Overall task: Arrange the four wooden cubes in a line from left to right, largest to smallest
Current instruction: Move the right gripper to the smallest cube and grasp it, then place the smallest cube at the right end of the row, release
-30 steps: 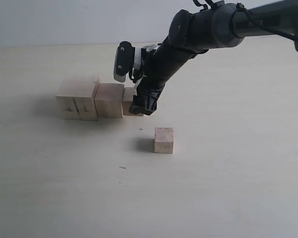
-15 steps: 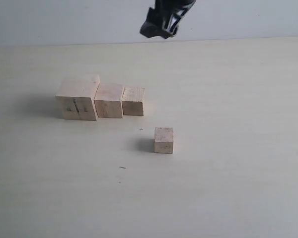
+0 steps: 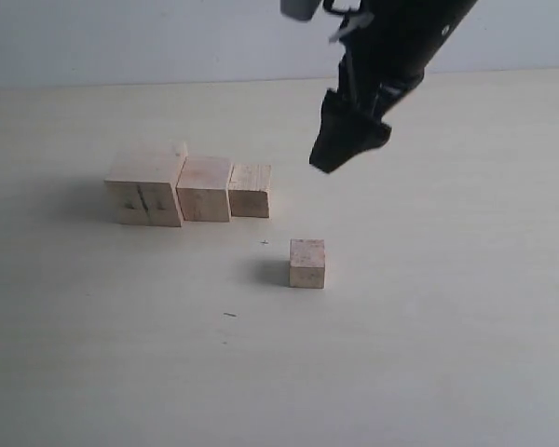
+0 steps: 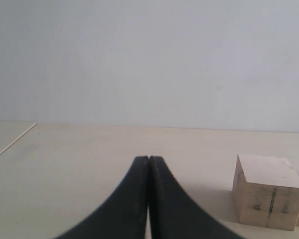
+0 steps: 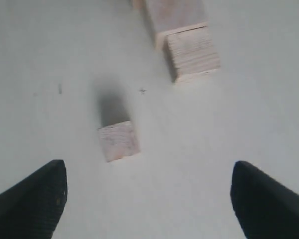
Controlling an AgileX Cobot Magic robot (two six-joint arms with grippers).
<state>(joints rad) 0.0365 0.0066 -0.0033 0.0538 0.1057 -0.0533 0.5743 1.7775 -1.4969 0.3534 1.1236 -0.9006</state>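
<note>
Three cubes are shown ranked in a touching row at far left: the largest cube, seamed and dark-marked on its near face, then the second cube, then the third cube. The smallest cube is seen alone, nearer and to the right of the row's right end, apart from it.

A second ago the third cube was being attended to. Since then the right fingers have been lifted away and brought down again, and are now held spread wide and empty above the smallest cube, slightly to its far right. The third placement is therefore judged finished, with only the last pick left. The left fingers are pressed together on nothing, well above the counter, with the largest cube in their camera's sight.

Bare counter is offered directly right of the third cube, so the vacant place is unobstructed. Room is also left on every side of the smallest cube for a descent. The far edge of the counter, where the wall begins, lies well behind the row.
</note>
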